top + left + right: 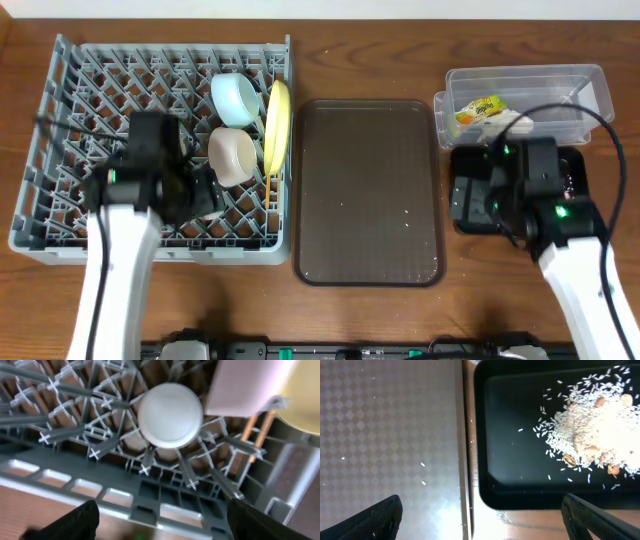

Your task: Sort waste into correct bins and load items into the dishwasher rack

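The dishwasher rack [60,150] holds a light blue bowl [235,97], a white bowl [232,155], a yellow plate [277,125] on edge and a small white cup [170,415]. The left gripper [162,505] hangs spread and empty above the cup. The clear tub [590,95] contains the snack wrapper [478,108] and tissue [515,122]. Crumbs [600,415] lie in the black tray [510,435], under the released right gripper [481,500].

Small white cup [170,415] sits in grey rack [65,467] — white bowl [245,385], yellow plate [302,407] upper right — left gripper [162,510] jaws wide apart.

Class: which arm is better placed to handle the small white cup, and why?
Left: its open end effector hangs over the cup in the rack; the right end effector is away at the black tray.
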Robot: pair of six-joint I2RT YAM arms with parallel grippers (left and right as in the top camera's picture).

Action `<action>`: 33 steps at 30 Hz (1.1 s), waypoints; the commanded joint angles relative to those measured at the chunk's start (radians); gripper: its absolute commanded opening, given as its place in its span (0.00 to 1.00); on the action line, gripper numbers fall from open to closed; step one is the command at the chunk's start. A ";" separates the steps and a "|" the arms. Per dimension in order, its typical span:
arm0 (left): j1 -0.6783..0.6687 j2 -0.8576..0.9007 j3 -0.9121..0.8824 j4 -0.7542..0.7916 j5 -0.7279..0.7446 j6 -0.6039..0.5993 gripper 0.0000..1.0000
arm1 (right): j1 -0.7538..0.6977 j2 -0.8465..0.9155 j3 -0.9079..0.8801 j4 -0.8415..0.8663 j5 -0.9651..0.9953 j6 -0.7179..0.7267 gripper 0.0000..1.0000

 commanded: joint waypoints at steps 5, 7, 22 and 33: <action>-0.126 -0.462 -0.203 0.143 0.008 0.078 0.84 | -0.003 -0.403 -0.183 0.048 0.057 0.077 0.99; -0.137 -0.563 -0.237 0.161 0.009 0.077 0.84 | -0.003 -0.491 -0.211 0.047 0.087 0.078 0.99; -0.137 -0.762 -0.250 0.151 0.005 0.077 0.85 | -0.003 -0.660 -0.229 -0.120 0.119 0.078 0.99; -0.137 -0.762 -0.250 0.132 0.005 0.077 0.85 | -0.003 -0.660 -0.229 -0.143 0.119 0.078 0.99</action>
